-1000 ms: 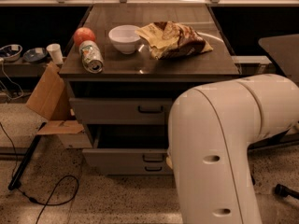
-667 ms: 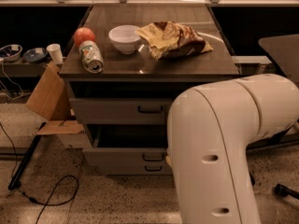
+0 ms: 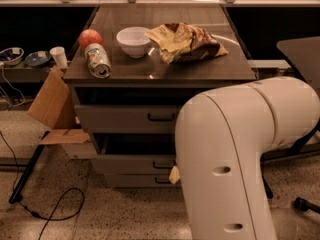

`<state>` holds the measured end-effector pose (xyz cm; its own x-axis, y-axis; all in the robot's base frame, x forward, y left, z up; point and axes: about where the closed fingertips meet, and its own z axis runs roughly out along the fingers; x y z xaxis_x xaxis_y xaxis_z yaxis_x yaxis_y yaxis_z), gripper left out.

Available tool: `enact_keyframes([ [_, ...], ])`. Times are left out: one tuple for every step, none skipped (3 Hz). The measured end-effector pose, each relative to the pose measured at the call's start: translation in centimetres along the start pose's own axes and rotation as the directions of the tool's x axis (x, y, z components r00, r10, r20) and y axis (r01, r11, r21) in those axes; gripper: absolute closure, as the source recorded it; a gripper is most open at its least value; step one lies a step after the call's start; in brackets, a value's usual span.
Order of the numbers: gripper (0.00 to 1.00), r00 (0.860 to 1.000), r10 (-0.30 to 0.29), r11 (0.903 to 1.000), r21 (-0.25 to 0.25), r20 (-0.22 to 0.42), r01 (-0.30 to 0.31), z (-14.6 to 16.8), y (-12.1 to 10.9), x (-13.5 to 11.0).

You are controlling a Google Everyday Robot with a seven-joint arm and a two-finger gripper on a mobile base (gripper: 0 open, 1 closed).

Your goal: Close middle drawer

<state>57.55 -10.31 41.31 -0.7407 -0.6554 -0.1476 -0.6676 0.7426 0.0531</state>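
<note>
Middle drawer [image 3: 131,164] stood pulled out, closing not yet done. Gripper was mostly hidden behind the white arm [image 3: 235,159]; state of jaws could not be told.

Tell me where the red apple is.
In the camera view, the round red apple sits left on the dark cabinet top, behind the lying silver can and left of the white bowl. The pincer is barely in view.

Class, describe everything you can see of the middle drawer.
The middle drawer is wide, shallow and grey, metal by its look, with a small dark pull at its front's centre. It stands pulled out, its dark inside showing above the front. The robot arm hides its right end; the pincer is mostly out of view.
</note>
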Motion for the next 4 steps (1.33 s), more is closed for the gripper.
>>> enact_keyframes([
  [0.00, 1.000, -0.031, 0.9993, 0.022, -0.002, 0.031, -0.2, 0.4, -1.3],
  [0.00, 0.999, -0.049, 0.9983, 0.030, -0.003, 0.049, -0.2, 0.7, -2.1],
  [0.00, 0.999, -0.049, 0.9983, 0.030, -0.003, 0.049, -0.2, 0.7, -2.1],
  [0.00, 0.995, -0.101, 0.9948, -0.001, 0.012, 0.101, 0.4, 2.5, -3.6],
])
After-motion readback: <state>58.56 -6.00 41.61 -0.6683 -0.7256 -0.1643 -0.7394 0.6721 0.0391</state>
